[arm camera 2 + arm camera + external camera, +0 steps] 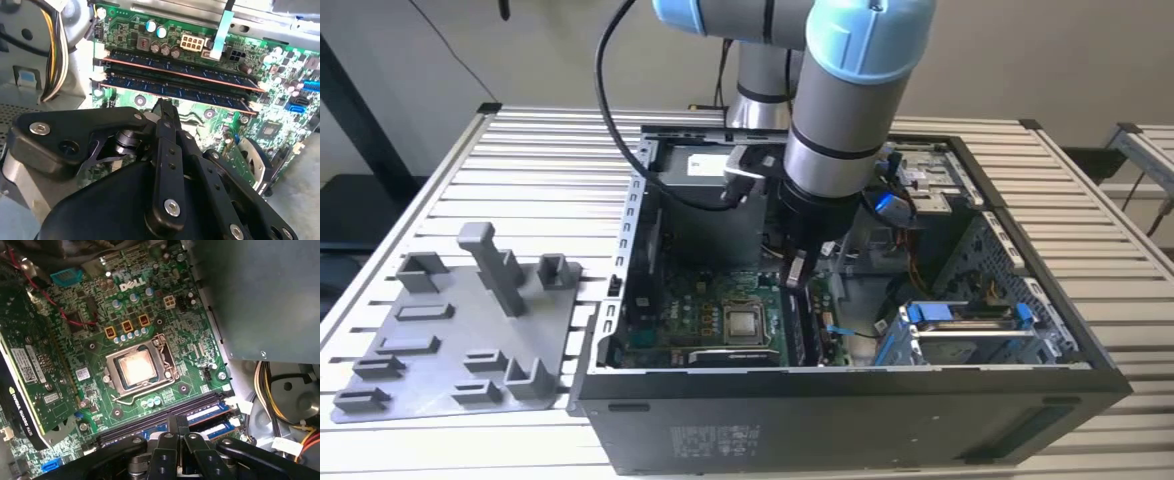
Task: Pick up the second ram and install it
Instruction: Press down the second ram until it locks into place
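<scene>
Your gripper (797,268) hangs inside the open computer case (854,400) on the worktop (534,150), its fingers closed together just above the motherboard's memory slots. In the second wrist view, the second ram (175,90) sits upright in the slot nearer the fingertips, parallel to and just beside another stick (180,70). The grey parts tray (454,340) lies at the exterior view's left.

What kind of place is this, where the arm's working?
Probably a robotics lab or test bench for computer assembly: an open desktop computer case lies on a slatted metal table, with a grey parts fixture beside it and the claw down over the motherboard.
</scene>
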{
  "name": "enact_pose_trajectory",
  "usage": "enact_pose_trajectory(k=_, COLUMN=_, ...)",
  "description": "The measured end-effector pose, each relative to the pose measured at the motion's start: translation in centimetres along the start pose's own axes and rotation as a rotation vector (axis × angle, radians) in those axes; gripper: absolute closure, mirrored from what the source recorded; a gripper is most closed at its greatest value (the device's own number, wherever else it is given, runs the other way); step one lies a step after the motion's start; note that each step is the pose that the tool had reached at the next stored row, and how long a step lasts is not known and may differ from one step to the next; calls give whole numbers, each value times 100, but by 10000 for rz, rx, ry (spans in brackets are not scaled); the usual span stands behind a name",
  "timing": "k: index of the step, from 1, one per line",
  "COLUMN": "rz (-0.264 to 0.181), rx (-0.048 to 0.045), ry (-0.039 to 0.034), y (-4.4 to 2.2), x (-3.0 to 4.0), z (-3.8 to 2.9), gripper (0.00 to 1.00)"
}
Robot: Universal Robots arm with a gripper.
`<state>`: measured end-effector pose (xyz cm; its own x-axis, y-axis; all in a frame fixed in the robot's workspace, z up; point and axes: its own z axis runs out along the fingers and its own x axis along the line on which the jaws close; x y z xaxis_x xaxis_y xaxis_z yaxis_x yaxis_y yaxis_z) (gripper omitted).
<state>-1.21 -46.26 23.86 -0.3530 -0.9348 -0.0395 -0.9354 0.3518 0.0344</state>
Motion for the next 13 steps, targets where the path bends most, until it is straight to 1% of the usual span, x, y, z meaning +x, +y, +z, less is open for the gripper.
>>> enact_pose_trajectory(k=6, rz=-623, rx=181, ry=-58, y=1, x=0, z=7, gripper=89)
enact_pose_trajectory(k=8, rz=-827, rx=228, ry=-73, y=1, x=1, z=11, gripper=89)
enact_pose_trajectory(k=10, rz=-1053, rx=246, ry=-85, y=2, x=2, z=16, gripper=89)
enact_pose_trajectory(k=13, rz=-1466, rx=241, ry=-96, y=4, x=2, z=22, gripper=89)
